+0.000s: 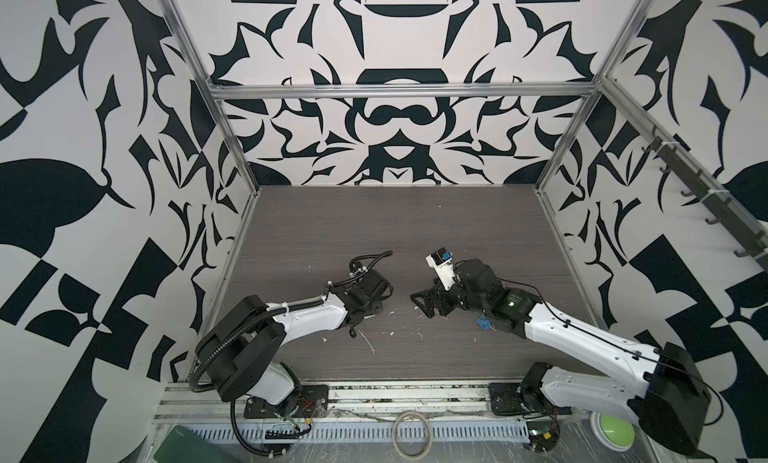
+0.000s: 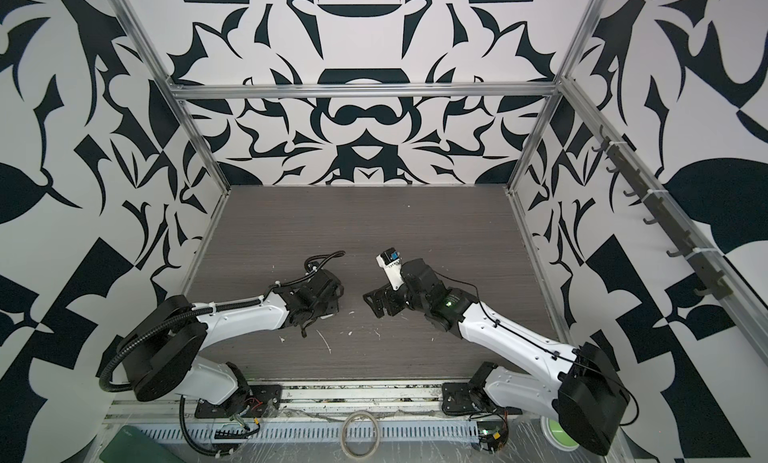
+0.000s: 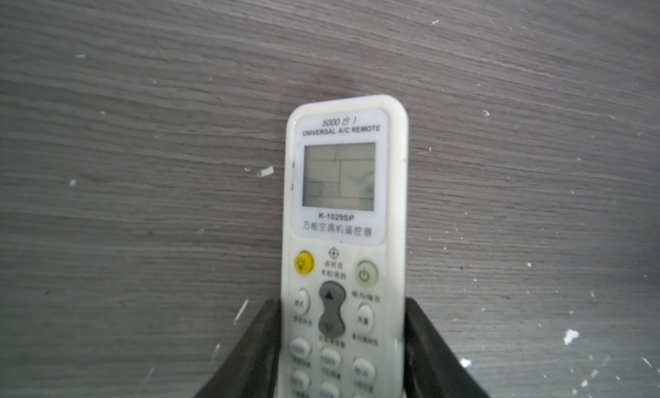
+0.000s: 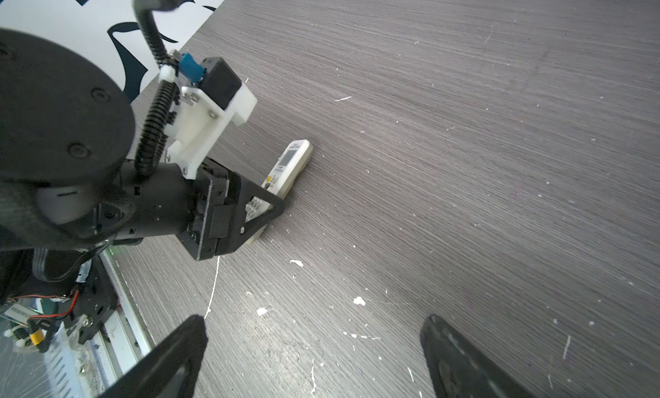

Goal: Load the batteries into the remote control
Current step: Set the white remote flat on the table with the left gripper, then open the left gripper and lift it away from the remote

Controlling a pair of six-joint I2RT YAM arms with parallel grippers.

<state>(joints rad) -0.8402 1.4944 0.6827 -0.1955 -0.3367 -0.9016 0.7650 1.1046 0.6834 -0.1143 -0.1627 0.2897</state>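
My left gripper (image 3: 343, 301) clamps the remote control (image 3: 343, 185), screen end protruding; my right gripper (image 4: 314, 319) gapes at its 3 o'clock.

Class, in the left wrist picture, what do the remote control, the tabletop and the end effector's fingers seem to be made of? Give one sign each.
Remote control: probably plastic, off-white, smooth with moulded rounded corners. Tabletop: matte grey with fine wood-grain streaks, likely laminate, though real wood is possible. Left end effector's fingers: dull black, maybe plastic or rubber; the look leaves it open.
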